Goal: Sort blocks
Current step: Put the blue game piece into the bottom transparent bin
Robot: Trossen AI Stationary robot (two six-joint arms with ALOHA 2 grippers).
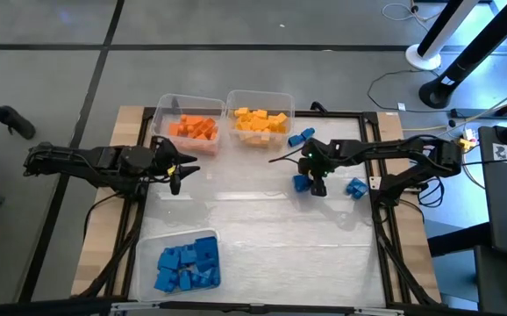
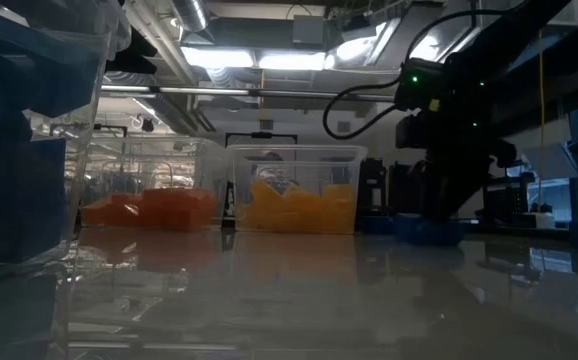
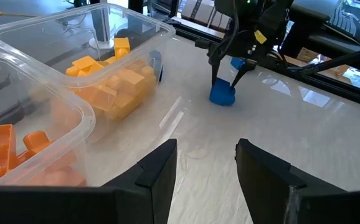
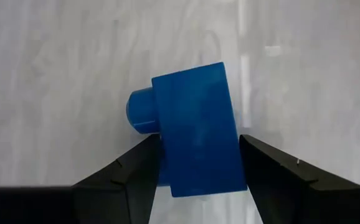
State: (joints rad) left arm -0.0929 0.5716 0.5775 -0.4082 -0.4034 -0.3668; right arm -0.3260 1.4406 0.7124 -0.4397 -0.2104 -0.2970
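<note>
There are three clear bins: one with orange blocks [image 1: 193, 128], one with yellow blocks [image 1: 260, 121], one with blue blocks [image 1: 188, 264]. Each pile is too dense to count. Four loose blue blocks [image 1: 301, 138] lie on the table [image 1: 262, 228]. Two arms are present.

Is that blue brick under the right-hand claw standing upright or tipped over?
Tipped over. In the right wrist view the blue brick lies on the table with its stud pointing sideways, between the right gripper's fingers.
</note>
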